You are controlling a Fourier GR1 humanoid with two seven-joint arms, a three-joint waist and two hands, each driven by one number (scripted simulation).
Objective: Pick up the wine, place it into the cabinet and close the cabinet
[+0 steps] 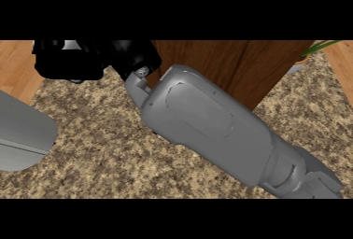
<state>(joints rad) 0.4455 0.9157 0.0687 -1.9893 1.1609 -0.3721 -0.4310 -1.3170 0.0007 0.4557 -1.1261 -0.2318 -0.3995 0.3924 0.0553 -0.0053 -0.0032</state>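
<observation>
My right forearm [207, 126] runs from the lower right corner up to the upper left. Its black hand [89, 58] sits at the top left, just left of the dark wooden cabinet [234, 65]. The hand is a dark mass cut by the view's upper edge, and what it holds is hidden. No wine bottle shows anywhere. Of the left arm only a grey forearm piece [21, 135] shows at the left edge, without its hand. Whether the cabinet's door stands open or closed cannot be told from here.
The speckled stone counter [103, 163] fills the lower part of the view. Light wooden panels show at the top left [15, 65] and top right [341, 60]. A potted plant [314, 49] stands at the top right beside the cabinet.
</observation>
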